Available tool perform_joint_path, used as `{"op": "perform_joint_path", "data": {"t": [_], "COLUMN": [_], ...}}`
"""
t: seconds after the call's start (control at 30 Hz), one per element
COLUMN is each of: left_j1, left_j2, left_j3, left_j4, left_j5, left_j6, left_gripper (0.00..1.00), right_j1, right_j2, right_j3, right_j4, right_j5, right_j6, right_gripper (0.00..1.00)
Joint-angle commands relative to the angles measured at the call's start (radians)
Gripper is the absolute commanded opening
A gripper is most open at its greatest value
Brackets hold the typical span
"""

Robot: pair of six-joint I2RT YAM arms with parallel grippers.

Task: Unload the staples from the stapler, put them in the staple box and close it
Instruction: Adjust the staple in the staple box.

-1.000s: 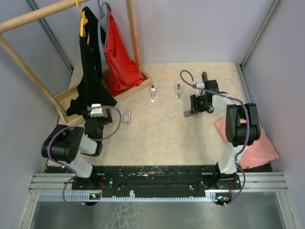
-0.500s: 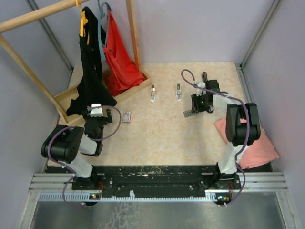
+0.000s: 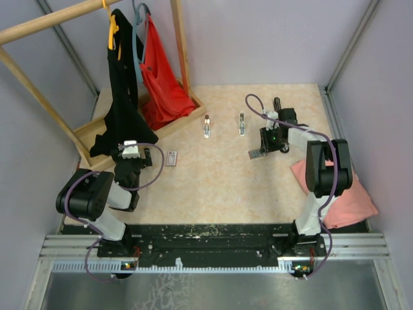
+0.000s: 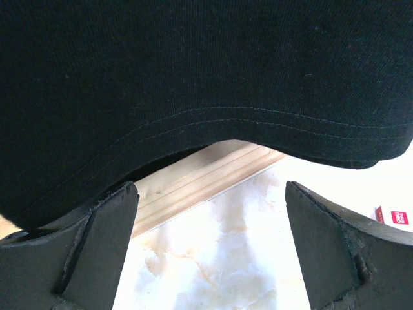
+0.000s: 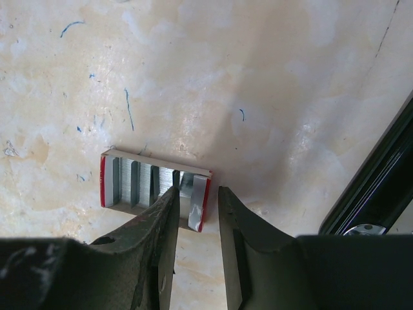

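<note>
The slim black stapler [image 5: 379, 184] lies along the right edge of the right wrist view, and in the top view the stapler [image 3: 277, 104] sits just beyond the right wrist. A small open tray [image 5: 110, 184] with red ends holds silvery strips of staples [image 5: 147, 181]. My right gripper [image 5: 197, 194] reaches down over the tray's right end with a narrow gap: one finger inside the tray, the other just outside its end wall. In the top view the right gripper [image 3: 262, 149] hovers by that tray [image 3: 255, 155]. My left gripper [image 4: 210, 245] stands wide open and empty under a black garment's hem.
Two silvery clip-like pieces [image 3: 206, 126] [image 3: 242, 124] lie mid-table. A red-and-white box [image 3: 171, 158] sits near the left arm. A wooden rack [image 3: 179, 51] with black [image 3: 121, 84] and red [image 3: 161, 77] garments fills the back left. A pink cloth [image 3: 345, 194] lies at the right.
The right gripper's jaws have narrowed around the tray's end. The left arm has not moved.
</note>
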State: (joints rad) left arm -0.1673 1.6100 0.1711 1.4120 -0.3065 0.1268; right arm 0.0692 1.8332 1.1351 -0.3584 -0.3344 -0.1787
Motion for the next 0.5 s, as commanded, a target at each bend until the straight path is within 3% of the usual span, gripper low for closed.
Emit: {"op": "perform_joint_path", "data": {"t": [0.0, 0.27, 0.47], "left_j1": [0.006, 0.006, 0.006], "left_j2": [0.002, 0.002, 0.002], "left_j3": [0.013, 0.014, 0.015], "left_j4": [0.022, 0.022, 0.022], "left_j5": [0.002, 0.001, 0.001], "left_j6": [-0.016, -0.017, -0.017], "left_gripper": [1.00, 1.00, 1.00], "right_j1": [-0.007, -0.006, -0.006], "right_j2": [0.006, -0.036, -0.098], "right_j3": [0.046, 0.051, 0.062], "right_j4": [0.029, 0.023, 0.005], "right_j5": [-0.004, -0.014, -0.021], "right_j6": [0.005, 0.004, -0.043], "right_gripper": [0.31, 0.35, 0.49]}}
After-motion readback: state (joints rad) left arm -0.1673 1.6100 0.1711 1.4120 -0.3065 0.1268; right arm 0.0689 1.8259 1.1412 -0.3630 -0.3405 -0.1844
